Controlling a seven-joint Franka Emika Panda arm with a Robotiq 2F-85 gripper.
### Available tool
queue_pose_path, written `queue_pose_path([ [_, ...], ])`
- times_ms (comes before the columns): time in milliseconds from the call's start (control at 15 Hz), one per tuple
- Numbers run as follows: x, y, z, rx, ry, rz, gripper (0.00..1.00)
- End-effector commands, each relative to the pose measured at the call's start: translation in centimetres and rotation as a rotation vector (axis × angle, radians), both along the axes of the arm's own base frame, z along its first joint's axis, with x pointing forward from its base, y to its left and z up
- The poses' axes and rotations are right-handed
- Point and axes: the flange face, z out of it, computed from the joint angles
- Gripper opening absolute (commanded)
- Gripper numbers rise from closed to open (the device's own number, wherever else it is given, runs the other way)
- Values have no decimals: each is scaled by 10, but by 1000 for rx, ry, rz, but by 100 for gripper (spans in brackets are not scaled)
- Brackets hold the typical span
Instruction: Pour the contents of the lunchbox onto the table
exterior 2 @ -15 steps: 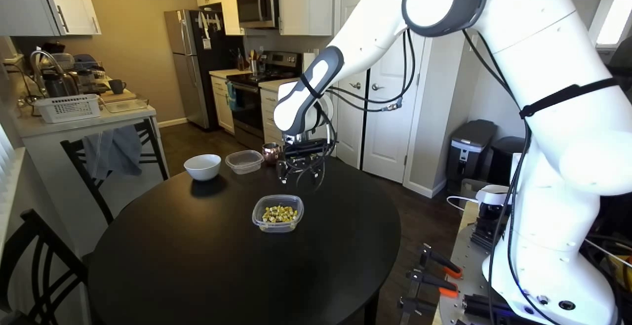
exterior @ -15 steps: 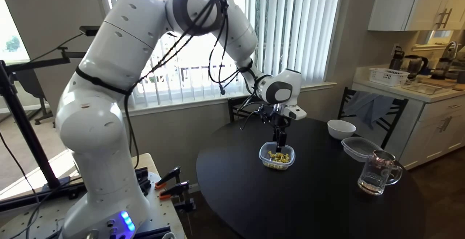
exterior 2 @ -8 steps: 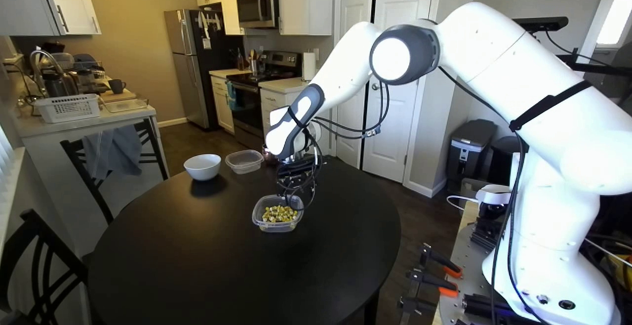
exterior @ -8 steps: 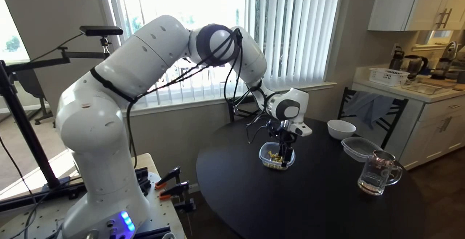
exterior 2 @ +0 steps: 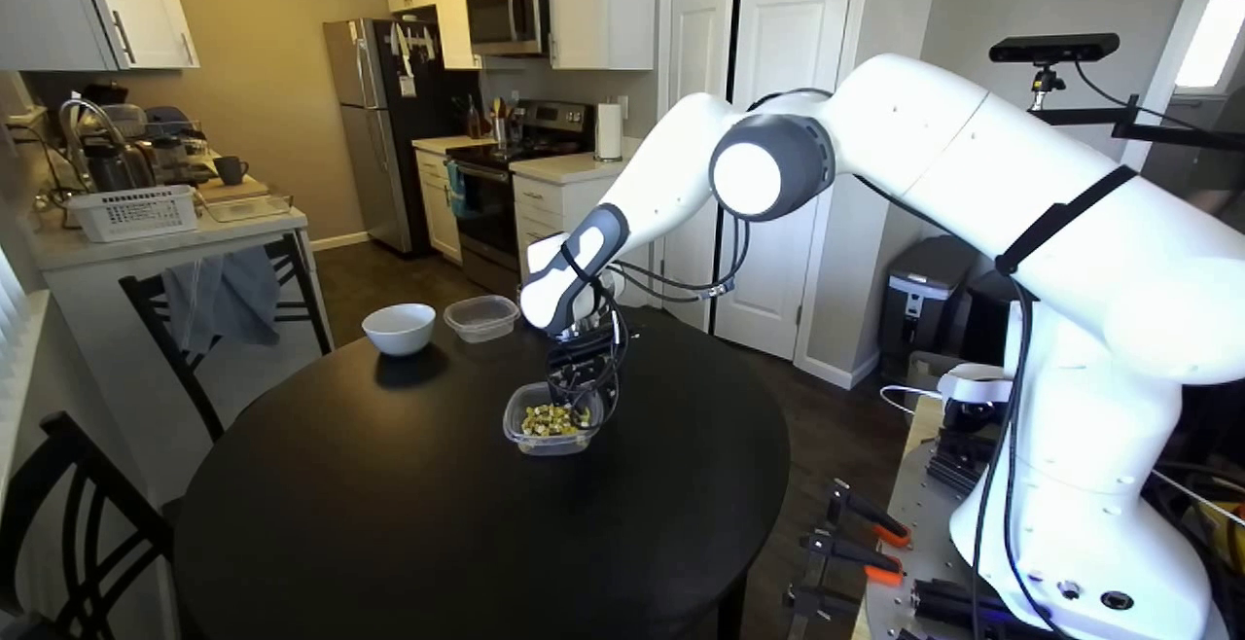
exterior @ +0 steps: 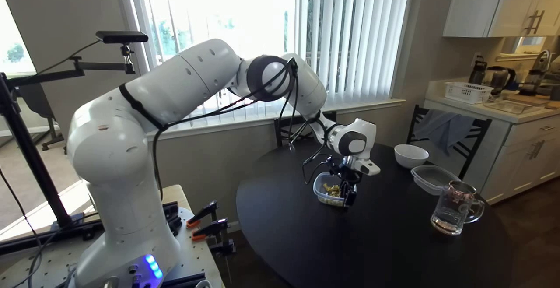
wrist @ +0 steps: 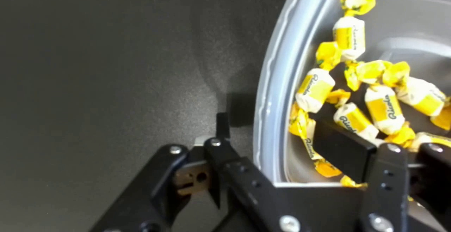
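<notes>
The lunchbox is a clear container with a pale bluish rim, upright on the dark round table. It also shows in an exterior view and the wrist view. Its contents are yellow-and-white wrapped candies, also visible in both exterior views. My gripper is open and straddles the lunchbox wall. One finger is outside over the table; the other is inside among the candies. Gaps show between the fingers and the wall. The gripper is low at the lunchbox's side.
A white bowl, a second clear container and a clear glass mug stand on the table past the lunchbox. The bowl and second container also show in an exterior view. Black chairs stand around the table edge.
The arm has come down, taking my gripper from above the lunchbox to around its wall. The lunchbox has shifted slightly on the table.
</notes>
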Motion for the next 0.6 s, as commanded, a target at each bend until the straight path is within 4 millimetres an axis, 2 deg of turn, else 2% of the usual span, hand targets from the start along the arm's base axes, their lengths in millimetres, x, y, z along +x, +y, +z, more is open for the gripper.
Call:
queue_pose_path([
  [0,6,1,5,-9,5,8,34],
  [267,10,5,14,-10,-15,23,8],
  [400,12,6,16,-14,-23,26,1],
  [467,13,6,18,-16,-25,25,40],
  [533,14,6,18,-18,-27,26,38],
])
